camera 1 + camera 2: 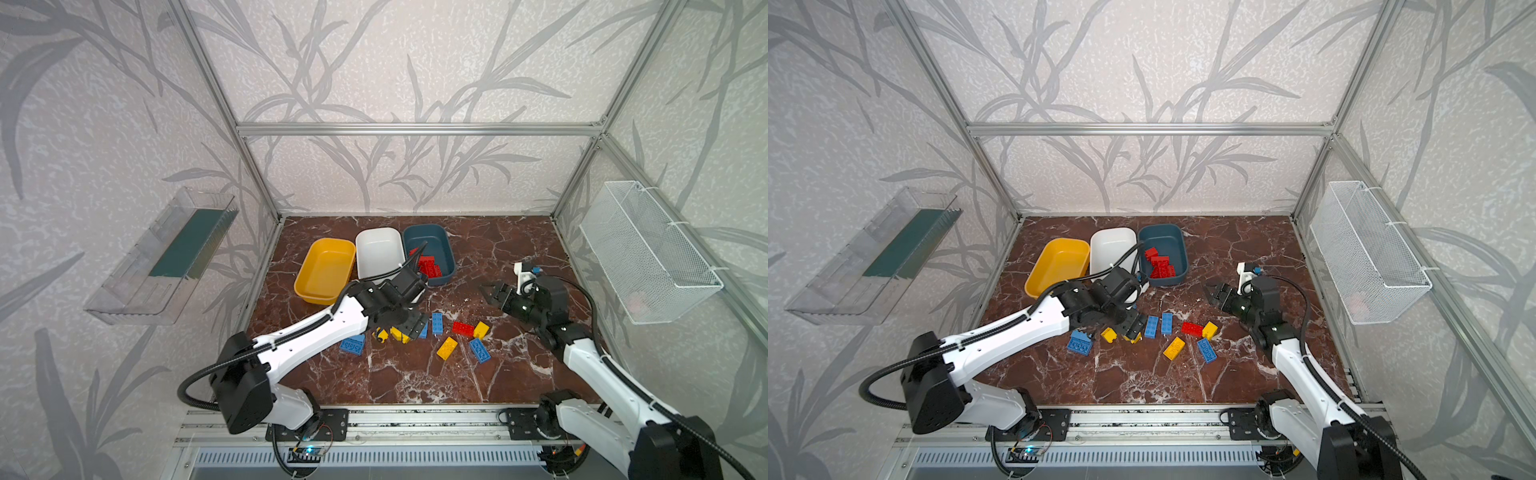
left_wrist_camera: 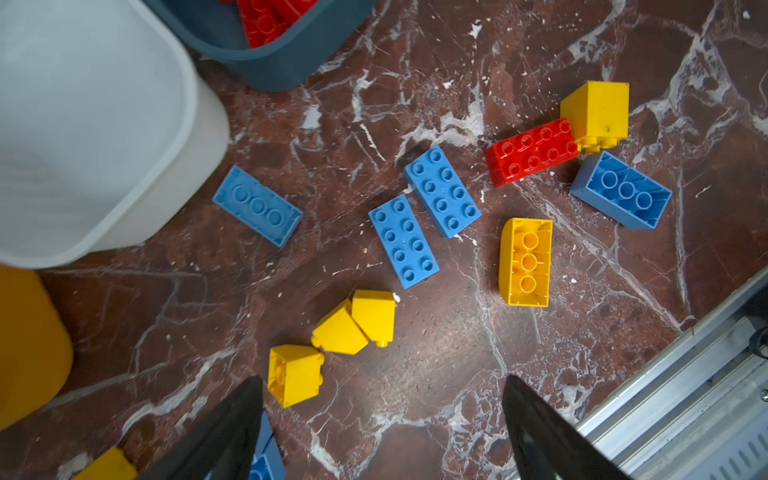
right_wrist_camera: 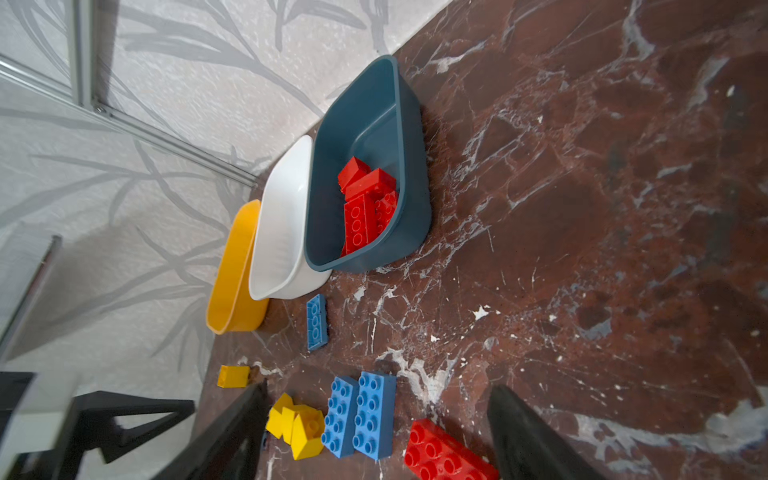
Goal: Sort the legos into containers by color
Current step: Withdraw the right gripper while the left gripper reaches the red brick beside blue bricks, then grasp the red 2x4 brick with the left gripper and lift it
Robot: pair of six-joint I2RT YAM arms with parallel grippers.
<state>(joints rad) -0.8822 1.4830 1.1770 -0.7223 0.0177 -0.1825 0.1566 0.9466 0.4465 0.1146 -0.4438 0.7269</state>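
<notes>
Blue legos [image 2: 441,190]: two laid side by side, studs up, long axes parallel.
Left gripper [image 2: 382,380]: held aloft over yellow legos [image 2: 338,332], jaws spread, empty.
Right gripper [image 3: 378,386]: held aloft, jaws parted, empty.

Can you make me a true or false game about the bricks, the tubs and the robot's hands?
1. The teal tub holds red bricks. True.
2. The white tub is full of blue bricks. False: the white tub looks empty, and the blue bricks lie on the table.
3. The left gripper is squeezing something. False: it is open and holds nothing.
4. One red brick lies on the table. True.
</notes>
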